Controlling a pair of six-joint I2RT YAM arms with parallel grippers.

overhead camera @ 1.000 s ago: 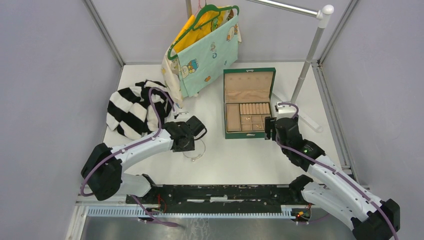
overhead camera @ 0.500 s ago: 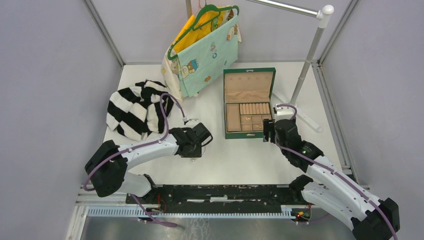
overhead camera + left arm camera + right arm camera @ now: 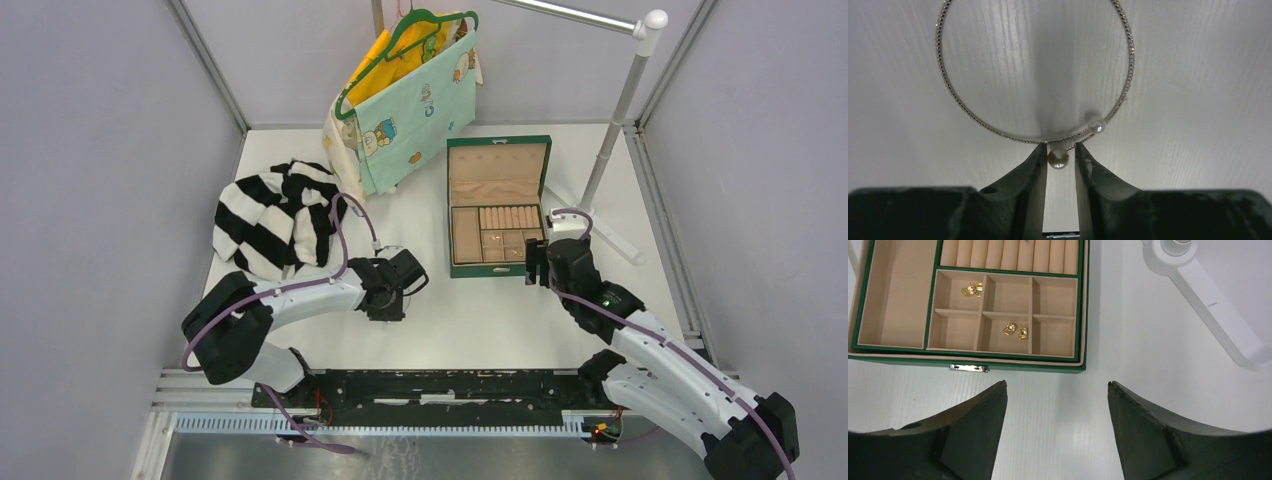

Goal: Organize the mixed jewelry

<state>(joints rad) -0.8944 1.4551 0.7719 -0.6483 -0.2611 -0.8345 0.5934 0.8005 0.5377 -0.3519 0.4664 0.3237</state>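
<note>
Jewelry sorting, partly complete. The open green box point(image 3: 1018, 364) stands on the white table point(image 3: 1148, 430), and four small gold pieces already lie in its tan cells: one pair point(image 3: 972, 289) in the upper-left small cell and one pair point(image 3: 1015, 330) in the lower-middle cell. The other four of the six small cells, and the long cell at the left, show nothing inside. The row of ring rolls is cut off by the frame edge, so its contents cannot be judged. One item is left outside the box: a thin beaded bangle point(image 3: 1023, 140), lying flat on the table well to the left of the box, with two pearl ends. One pearl point(image 3: 1058, 159) sits between the fingertips of the left gripper point(image 3: 1060, 150), whose jaws are drawn close on either side of it. Whether they actually pinch it cannot be told, as a sliver of gap seems to remain on one side. The second pearl point(image 3: 1096, 125) lies free just beside. The right gripper point(image 3: 1057, 385) hovers spread wide and empty, just in front of the box's latch side. Judged remaining: lift the bangle and place it in the box.
</note>
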